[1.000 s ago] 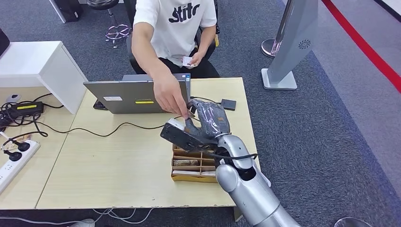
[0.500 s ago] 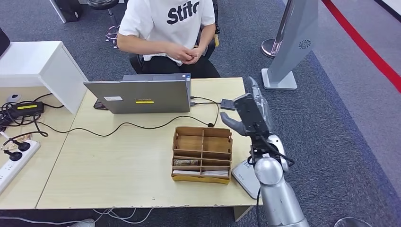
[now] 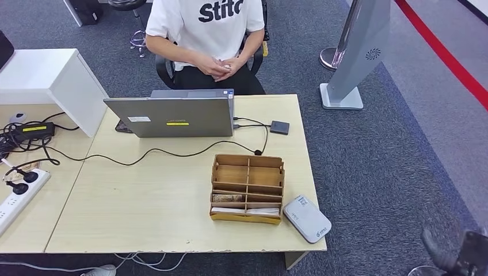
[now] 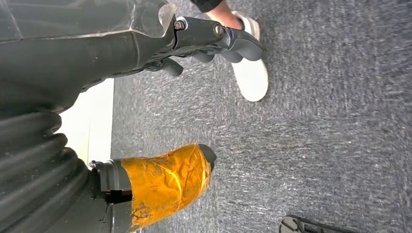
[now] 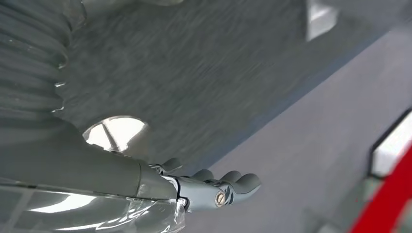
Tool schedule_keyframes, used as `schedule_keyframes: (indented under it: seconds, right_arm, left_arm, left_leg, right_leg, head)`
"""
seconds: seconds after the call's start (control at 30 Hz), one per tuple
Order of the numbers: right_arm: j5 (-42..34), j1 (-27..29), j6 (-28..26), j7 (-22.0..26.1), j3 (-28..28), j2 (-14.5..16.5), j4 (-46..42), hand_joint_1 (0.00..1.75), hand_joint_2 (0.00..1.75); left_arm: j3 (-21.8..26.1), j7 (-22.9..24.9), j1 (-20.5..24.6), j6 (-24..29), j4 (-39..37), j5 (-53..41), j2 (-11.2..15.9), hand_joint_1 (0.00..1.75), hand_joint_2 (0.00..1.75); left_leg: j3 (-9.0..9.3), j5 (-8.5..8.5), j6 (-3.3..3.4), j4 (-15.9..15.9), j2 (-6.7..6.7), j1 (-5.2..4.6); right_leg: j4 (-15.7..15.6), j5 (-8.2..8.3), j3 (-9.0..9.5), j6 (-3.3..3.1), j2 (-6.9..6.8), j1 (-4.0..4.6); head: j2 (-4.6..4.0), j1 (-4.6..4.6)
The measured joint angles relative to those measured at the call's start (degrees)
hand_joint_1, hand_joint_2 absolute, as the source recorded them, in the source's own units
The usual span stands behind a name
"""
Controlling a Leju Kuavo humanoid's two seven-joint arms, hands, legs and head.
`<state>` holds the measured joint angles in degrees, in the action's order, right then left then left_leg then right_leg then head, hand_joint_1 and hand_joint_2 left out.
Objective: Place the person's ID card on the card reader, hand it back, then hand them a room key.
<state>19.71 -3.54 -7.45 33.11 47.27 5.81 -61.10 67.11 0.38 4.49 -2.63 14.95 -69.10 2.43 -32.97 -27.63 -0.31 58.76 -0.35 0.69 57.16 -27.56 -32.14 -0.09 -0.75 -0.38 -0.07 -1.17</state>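
The white card reader (image 3: 307, 218) lies on the table's front right corner. Beside it stands a wooden divided box (image 3: 247, 172) with cards in its front compartments (image 3: 241, 210). The person (image 3: 221, 23) sits behind the table with both hands together in their lap (image 3: 221, 66); I cannot tell whether a card is in them. My right hand (image 3: 454, 257) hangs low beside the table, over the carpet. Its fingers (image 5: 218, 187) are apart and hold nothing. My left hand (image 4: 145, 97) hangs over the floor, with its fingers (image 4: 218, 36) and orange-taped thumb (image 4: 165, 179) apart and holding nothing.
A grey laptop (image 3: 172, 115) stands at the table's far side, with a black cable (image 3: 149, 154) trailing across the tabletop and a small black device (image 3: 279, 127) to its right. A power strip (image 3: 17, 192) lies at the left. A grey stand (image 3: 354, 63) rises at the far right.
My right hand left the person's hand above the box, rose by the table's right edge, then dropped beside my body. The person drew one hand back to their lap.
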Motion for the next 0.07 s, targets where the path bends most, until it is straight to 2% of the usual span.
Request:
schedule_keyframes:
  seconds: [0.07]
  right_arm:
    - [1.3,0.5,0.1,1.2,3.6,-0.9,3.4,0.00,1.75]
  left_arm:
    - [0.3,0.0,-0.1,0.0,0.0,0.1,0.0,0.00,1.75]
  left_leg:
    - [0.01,-0.01,0.00,0.0,0.11,0.00]
  right_leg:
    - [0.0,0.00,-0.03,0.00,0.12,-0.01]
  head:
    - [0.00,0.02]
